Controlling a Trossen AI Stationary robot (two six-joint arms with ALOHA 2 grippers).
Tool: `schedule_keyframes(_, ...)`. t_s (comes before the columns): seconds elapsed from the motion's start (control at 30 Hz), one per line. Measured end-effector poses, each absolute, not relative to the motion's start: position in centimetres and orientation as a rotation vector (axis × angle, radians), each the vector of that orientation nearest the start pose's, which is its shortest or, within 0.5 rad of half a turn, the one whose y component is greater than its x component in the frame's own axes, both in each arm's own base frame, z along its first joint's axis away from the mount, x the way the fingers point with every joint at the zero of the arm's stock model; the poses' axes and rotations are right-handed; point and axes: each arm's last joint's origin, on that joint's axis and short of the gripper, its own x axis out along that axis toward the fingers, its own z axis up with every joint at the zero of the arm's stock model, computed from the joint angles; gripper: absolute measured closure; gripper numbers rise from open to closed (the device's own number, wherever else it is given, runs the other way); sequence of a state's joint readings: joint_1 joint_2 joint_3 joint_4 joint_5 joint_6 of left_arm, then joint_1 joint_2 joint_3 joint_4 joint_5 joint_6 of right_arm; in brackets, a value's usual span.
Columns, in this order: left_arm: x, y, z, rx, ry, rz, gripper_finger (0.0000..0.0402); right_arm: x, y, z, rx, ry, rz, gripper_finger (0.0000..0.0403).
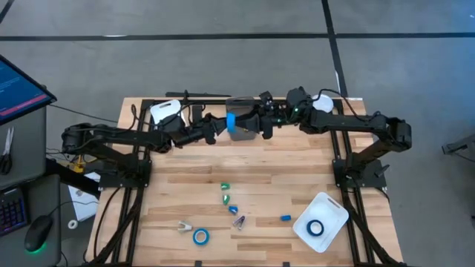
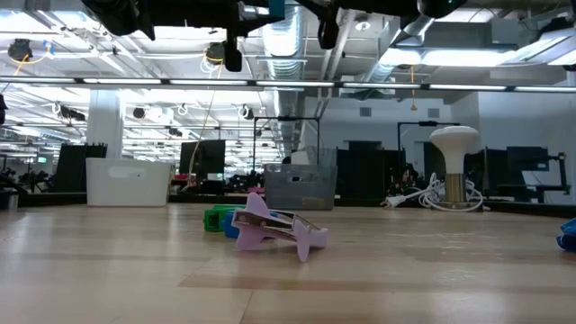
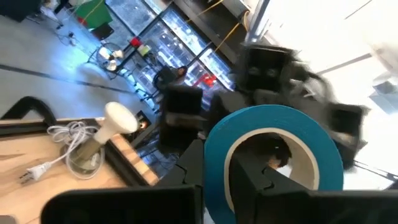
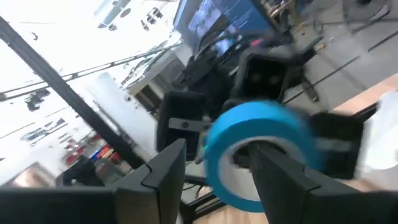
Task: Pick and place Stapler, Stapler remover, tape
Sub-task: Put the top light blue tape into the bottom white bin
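A blue roll of tape [image 1: 231,122] with a white core hangs in the air at the table's far middle, beside a grey bin [image 1: 242,104]. My left gripper [image 1: 221,126] reaches in level from the left and is shut on the roll [image 3: 273,134]. My right gripper [image 1: 257,123] comes level from the right and stands open at the same roll [image 4: 255,140], one finger [image 4: 280,180] before the core, the other [image 4: 163,175] outside and apart from the ring. A second roll [image 1: 200,236] lies flat near the front edge. A third [image 1: 316,228] lies in a white tray [image 1: 334,211]. My left gripper pinches the roll's ring wall [image 3: 214,158], one finger [image 3: 252,183] inside the core and one [image 3: 186,171] outside. The fingers come level from the table's left. The roll stands on edge, lifted clear of the table. My right gripper: I cannot tell whether it touches the roll.
Small green and blue pieces [image 1: 226,191] and a pink claw-shaped piece [image 2: 274,232] lie mid-table, a pale one [image 1: 184,226] at front left, and a blue bit [image 1: 285,218] by the tray. A white box [image 1: 165,113] and a white lamp [image 2: 454,171] stand at the far edge.
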State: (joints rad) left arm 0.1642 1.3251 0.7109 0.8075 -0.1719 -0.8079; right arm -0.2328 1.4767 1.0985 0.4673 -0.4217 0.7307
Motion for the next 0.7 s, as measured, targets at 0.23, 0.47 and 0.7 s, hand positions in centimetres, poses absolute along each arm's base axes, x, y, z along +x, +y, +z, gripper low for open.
schedule_keyframes(0.23,28.08,5.16,28.29,-0.799,-0.303,0.247,0.0377,33.82,-5.97,33.38,0.707,0.011,0.210,0.0242)
schedule_keyframes(0.47,28.03,5.16,28.53,-0.800,-0.321,0.242,0.0377,33.83,-6.18,33.68,0.671,-0.042,0.170,0.0275)
schedule_keyframes(0.7,28.02,5.12,28.62,-0.795,-0.320,0.230,0.0377,33.80,-6.44,33.67,0.645,-0.051,0.161,0.0382)
